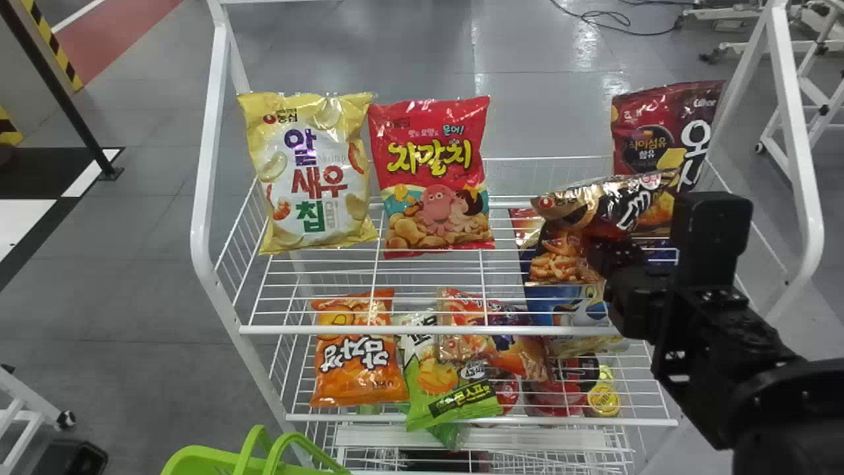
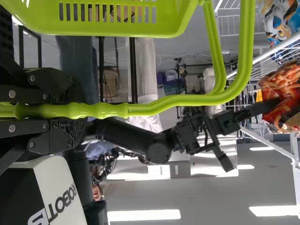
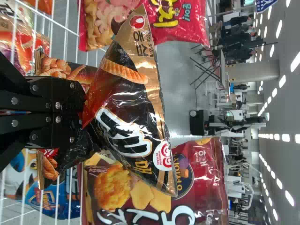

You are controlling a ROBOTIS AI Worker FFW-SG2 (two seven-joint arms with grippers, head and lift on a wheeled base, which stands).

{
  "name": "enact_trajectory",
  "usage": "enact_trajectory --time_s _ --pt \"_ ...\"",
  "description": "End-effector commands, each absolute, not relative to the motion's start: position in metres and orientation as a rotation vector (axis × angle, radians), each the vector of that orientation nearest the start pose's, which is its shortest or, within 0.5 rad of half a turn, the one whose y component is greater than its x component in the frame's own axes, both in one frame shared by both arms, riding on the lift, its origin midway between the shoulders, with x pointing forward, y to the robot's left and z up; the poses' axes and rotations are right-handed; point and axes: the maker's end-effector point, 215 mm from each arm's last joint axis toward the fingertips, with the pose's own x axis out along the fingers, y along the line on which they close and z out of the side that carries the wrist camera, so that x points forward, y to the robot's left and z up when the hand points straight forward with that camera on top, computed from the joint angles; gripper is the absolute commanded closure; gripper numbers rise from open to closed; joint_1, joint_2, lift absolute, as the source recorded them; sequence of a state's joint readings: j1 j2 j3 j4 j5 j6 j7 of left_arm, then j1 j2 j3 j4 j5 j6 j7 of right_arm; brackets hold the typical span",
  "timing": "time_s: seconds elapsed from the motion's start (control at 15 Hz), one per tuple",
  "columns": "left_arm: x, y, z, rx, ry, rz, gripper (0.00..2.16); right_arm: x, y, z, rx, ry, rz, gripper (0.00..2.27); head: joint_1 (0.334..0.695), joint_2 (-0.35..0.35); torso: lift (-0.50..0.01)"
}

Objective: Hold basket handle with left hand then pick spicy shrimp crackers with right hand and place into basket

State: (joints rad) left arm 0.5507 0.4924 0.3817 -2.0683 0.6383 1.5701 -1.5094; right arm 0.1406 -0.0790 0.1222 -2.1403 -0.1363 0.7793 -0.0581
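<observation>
In the head view my right gripper (image 1: 597, 257) is over the right part of the upper wire shelf, shut on the black and gold bag of spicy shrimp crackers (image 1: 610, 201). The right wrist view shows the bag (image 3: 131, 112) creased and bent where the gripper (image 3: 83, 110) pinches it. My left gripper (image 2: 77, 111) is shut on the handle (image 2: 159, 105) of the green basket (image 2: 108, 28). At the head view's bottom left are the basket's rim (image 1: 204, 455) and its raised handles.
A yellow bag (image 1: 316, 171) and a red bag (image 1: 435, 178) stand at the upper shelf's left and middle, a dark red bag (image 1: 649, 132) at its right. Orange (image 1: 359, 363) and green (image 1: 455, 396) bags lie lower. The white rack frame (image 1: 208, 165) rises at both sides.
</observation>
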Motion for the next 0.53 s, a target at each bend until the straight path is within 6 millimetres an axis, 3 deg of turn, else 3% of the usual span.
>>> enact_trajectory --time_s 0.0,0.27,0.47 --pt "0.169 0.204 -0.352 -1.169 1.136 -1.169 2.15 0.495 -0.161 -0.336 0.034 0.398 0.157 2.22 0.695 0.072 -0.037" --pt "0.169 0.202 -0.353 -1.169 1.141 -1.173 2.15 0.435 -0.154 -0.349 0.041 0.554 0.217 2.22 0.695 0.077 -0.037" --pt "0.168 0.199 -0.353 -1.173 1.142 -1.178 2.15 0.395 -0.135 -0.364 0.059 0.657 0.293 2.22 0.695 0.097 -0.037"
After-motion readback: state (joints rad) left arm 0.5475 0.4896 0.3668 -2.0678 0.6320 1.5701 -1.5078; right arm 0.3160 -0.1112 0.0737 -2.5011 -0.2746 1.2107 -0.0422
